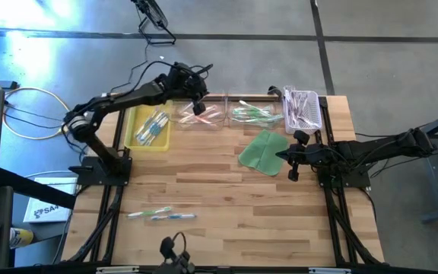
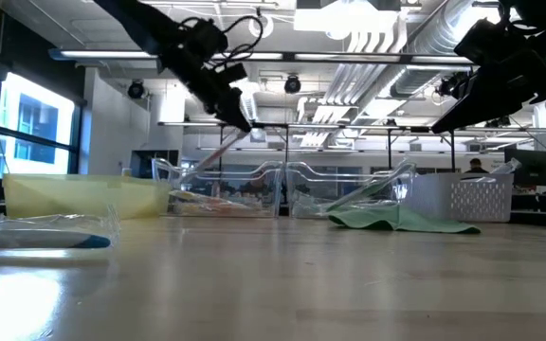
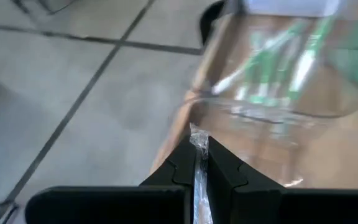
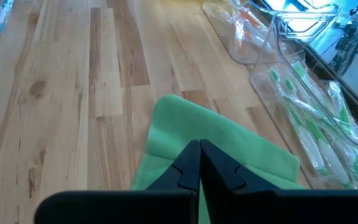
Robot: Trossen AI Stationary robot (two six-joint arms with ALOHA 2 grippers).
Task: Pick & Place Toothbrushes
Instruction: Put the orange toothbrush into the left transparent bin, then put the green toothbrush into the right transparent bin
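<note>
My left gripper [image 1: 198, 97] hovers at the table's far side over a clear tray [image 1: 201, 116] of pink toothbrushes, shut on a wrapped toothbrush [image 2: 214, 153]. Blue toothbrushes lie in a yellow tray [image 1: 149, 128], green ones in a second clear tray [image 1: 254, 114] and purple ones in a white basket [image 1: 303, 108]. Two more toothbrushes [image 1: 160, 215] lie flat near the table's front edge. My right gripper [image 1: 290, 161] waits shut above the flat green cloth [image 1: 265, 151]. My left gripper pinches the toothbrush's clear wrapper [image 3: 197, 142] between its two fingers, and a crinkled bit of the wrapper sticks out past the fingertips. The fingers slant downward. The toothbrush hangs slanting below them, its lower end [image 2: 195, 169] about level with the clear tray's rim.
The trays and the basket stand in a row along the far edge. Bare wood lies across the table's middle [image 1: 204, 179]. A dark camera mount [image 1: 173, 247] sits at the front edge. Cables trail on the floor to the left.
</note>
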